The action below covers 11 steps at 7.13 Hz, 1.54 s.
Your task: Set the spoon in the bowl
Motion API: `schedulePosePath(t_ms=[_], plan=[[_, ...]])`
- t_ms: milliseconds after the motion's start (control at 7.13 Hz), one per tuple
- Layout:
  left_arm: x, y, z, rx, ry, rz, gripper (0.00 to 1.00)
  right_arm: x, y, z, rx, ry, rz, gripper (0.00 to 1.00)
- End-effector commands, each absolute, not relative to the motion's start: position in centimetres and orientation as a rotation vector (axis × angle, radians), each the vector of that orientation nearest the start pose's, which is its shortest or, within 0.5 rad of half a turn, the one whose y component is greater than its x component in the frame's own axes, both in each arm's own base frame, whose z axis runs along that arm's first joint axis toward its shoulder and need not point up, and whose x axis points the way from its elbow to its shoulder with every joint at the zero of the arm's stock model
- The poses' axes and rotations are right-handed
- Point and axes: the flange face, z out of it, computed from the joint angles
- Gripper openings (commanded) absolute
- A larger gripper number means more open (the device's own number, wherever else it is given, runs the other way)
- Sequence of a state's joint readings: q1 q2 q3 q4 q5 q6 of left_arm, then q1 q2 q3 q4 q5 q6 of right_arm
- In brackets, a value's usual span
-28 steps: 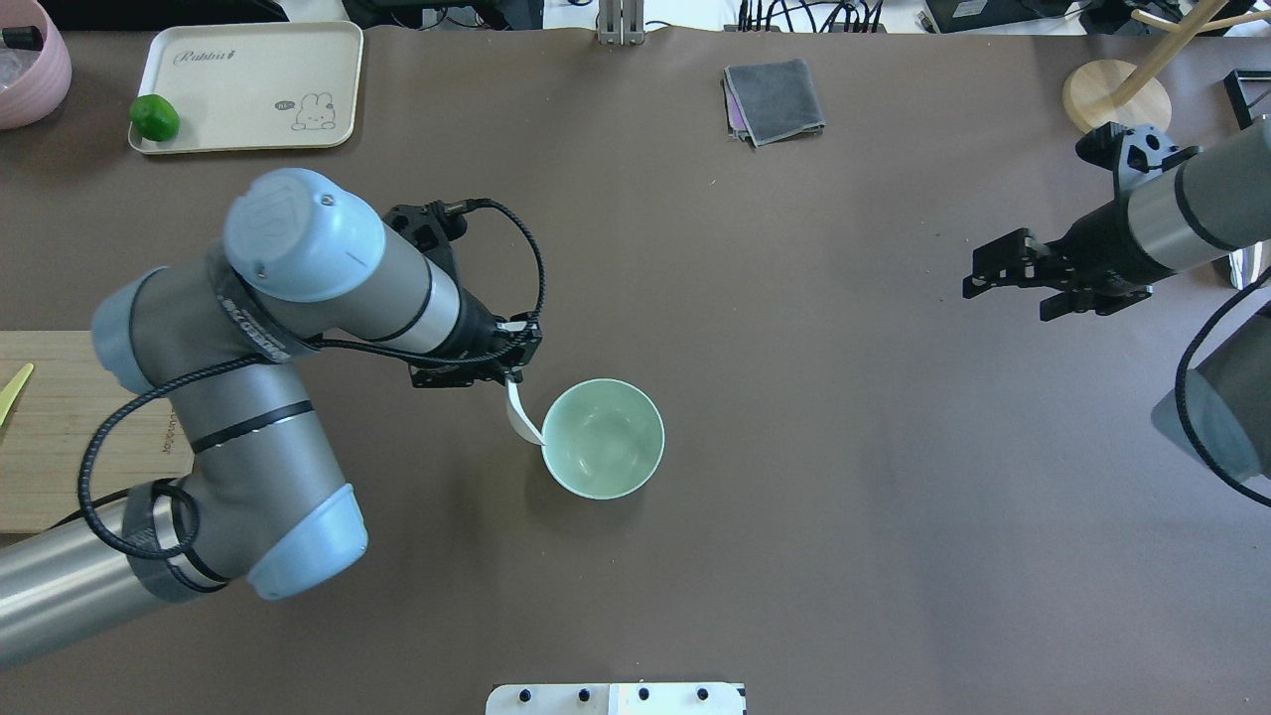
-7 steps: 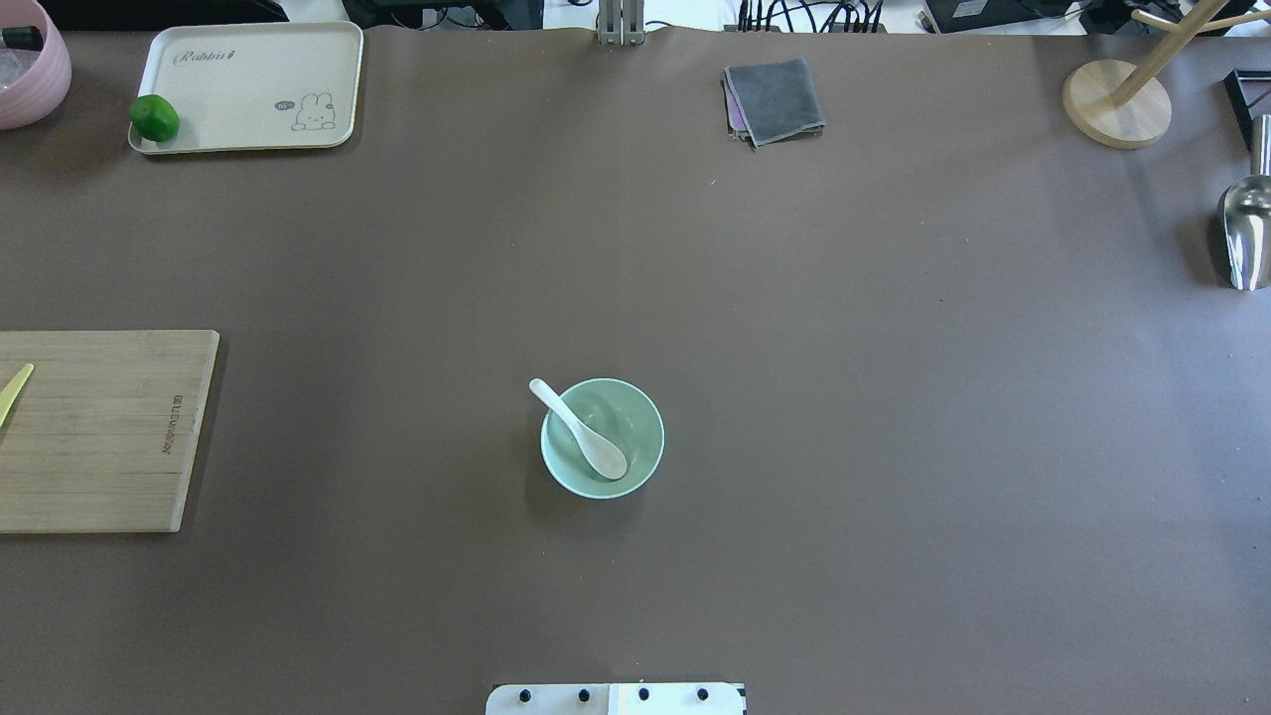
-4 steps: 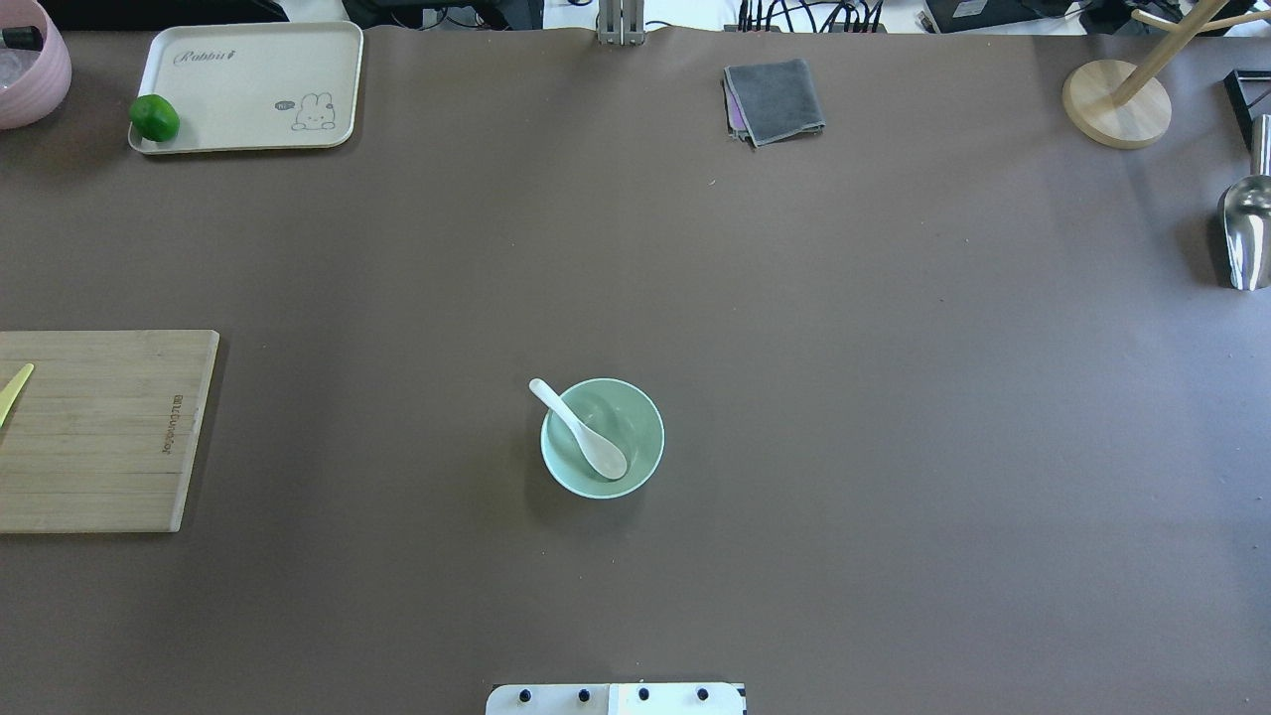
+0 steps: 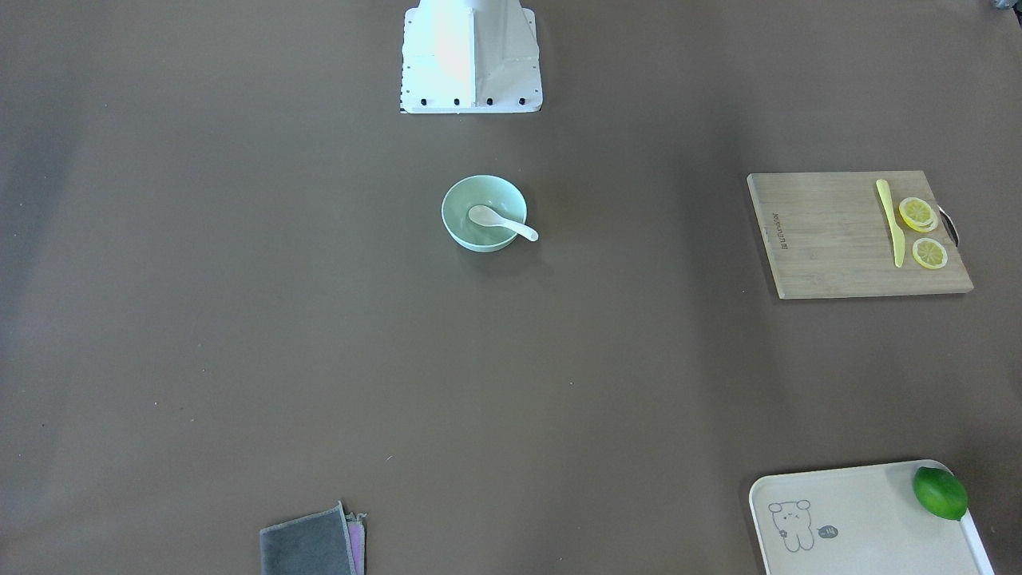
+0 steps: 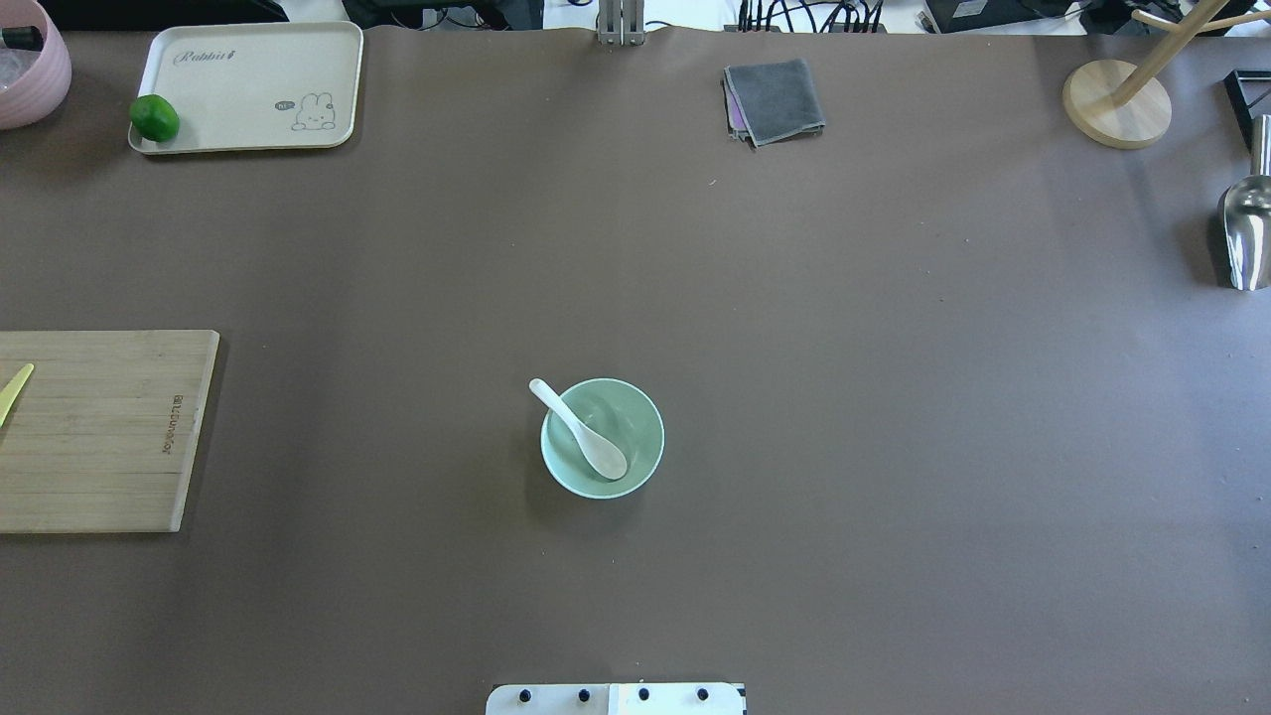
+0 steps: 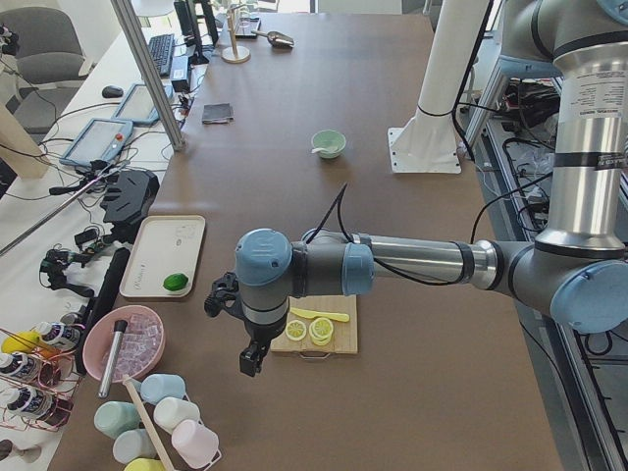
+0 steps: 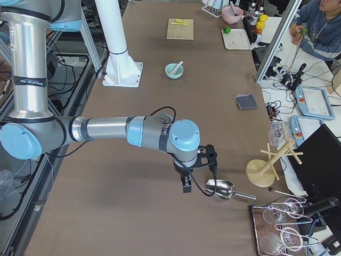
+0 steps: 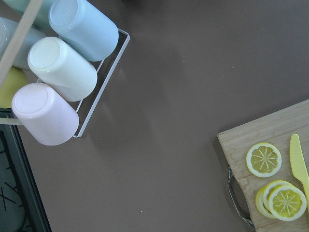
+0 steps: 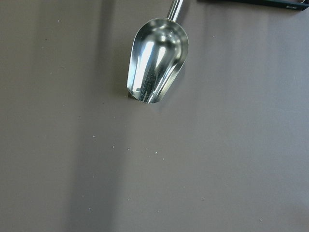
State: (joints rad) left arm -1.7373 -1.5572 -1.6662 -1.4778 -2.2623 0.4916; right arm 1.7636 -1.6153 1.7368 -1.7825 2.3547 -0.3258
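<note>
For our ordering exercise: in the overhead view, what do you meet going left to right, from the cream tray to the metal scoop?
cream tray → green bowl → grey cloth → wooden stand base → metal scoop

The tabletop [image 5: 894, 397] holds one green bowl [image 5: 640, 422], one pink bowl [image 5: 30, 84], one spoon [image 5: 586, 437], one cutting board [image 4: 830, 239], one knife [image 4: 889, 220], three lemon slices [image 4: 930, 253], one tray [image 4: 862, 535], one lime [image 4: 940, 493], one folded cloth [image 5: 775, 99], one metal scoop [image 9: 157, 60] and one wooden stand [image 5: 1117, 104].

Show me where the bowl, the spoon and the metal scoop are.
bowl [image 5: 640, 419], overhead view, on its bare inner wall.
spoon [image 5: 604, 456], overhead view, on its oval head.
metal scoop [image 9: 157, 58], right wrist view, on its shiny hollow.
</note>
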Motion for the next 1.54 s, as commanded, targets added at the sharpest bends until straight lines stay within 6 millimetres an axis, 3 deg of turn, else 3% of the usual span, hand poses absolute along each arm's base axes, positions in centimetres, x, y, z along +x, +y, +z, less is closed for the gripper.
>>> schedulePosePath(t_ms=[0,1402], plan=[[-14.90,-46.29,63.55,0.212,0.660,0.307,0.98,15.01,-44.29,61.89,0.117,-0.779,-0.091,1.00],[-14.84,-45.49,64.40,0.198,0.665,0.299,0.98,14.98,-44.14,62.18,0.113,-0.781,-0.093,1.00]])
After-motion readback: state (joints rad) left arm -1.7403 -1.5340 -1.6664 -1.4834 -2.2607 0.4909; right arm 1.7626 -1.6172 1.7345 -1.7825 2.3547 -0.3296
